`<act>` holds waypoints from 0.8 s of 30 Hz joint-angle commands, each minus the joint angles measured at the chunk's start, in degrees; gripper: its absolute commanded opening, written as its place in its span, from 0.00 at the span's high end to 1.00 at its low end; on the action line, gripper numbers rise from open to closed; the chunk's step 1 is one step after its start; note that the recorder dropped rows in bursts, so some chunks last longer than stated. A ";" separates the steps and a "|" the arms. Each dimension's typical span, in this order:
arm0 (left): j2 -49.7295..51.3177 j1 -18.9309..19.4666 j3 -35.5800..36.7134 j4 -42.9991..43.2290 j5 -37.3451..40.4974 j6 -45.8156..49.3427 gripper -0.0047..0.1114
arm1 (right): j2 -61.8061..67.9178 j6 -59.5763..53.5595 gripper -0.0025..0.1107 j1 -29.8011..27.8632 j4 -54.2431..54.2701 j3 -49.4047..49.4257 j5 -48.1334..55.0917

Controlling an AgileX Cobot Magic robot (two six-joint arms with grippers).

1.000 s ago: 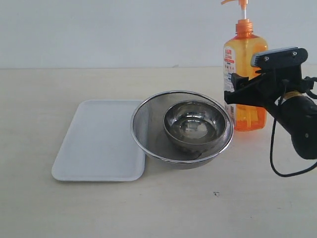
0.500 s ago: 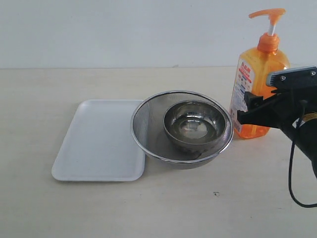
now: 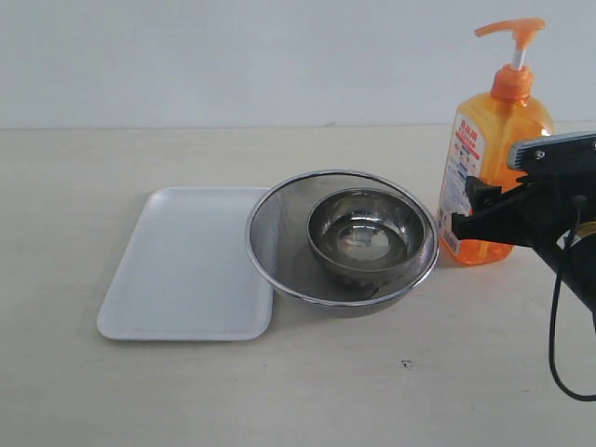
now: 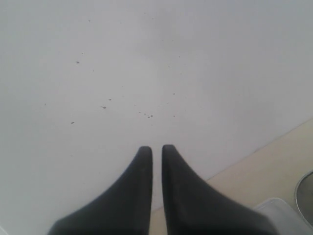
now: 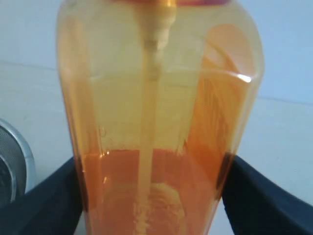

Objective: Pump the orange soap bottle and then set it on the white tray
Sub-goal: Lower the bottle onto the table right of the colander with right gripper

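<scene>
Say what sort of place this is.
Likely a robot test bench, not a real kitchen: a beige table against a plain white wall, set with an orange soap bottle, steel strainer and white tray.

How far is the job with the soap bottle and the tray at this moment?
Done: nothing certain; the pump head stands up, so pumping cannot be judged. In hand: the right gripper holds its jaws against both sides of the orange soap bottle, upright beside the strainer. Left: carrying it to the white tray, which holds nothing.
</scene>
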 commanded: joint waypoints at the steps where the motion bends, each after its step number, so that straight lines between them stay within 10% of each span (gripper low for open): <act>1: 0.34 -0.18 0.19 -0.63 -0.93 0.98 0.92 | 0.20 0.45 0.55 -0.14 -0.69 0.58 1.79; 6: 0.34 -0.18 0.19 -0.51 -0.92 1.90 0.92 | 0.20 0.89 0.37 -0.14 0.97 0.58 1.29; 24: 0.34 -0.18 0.19 -0.27 -1.34 3.61 0.92 | 0.20 2.41 0.37 -0.14 0.24 -1.55 -3.37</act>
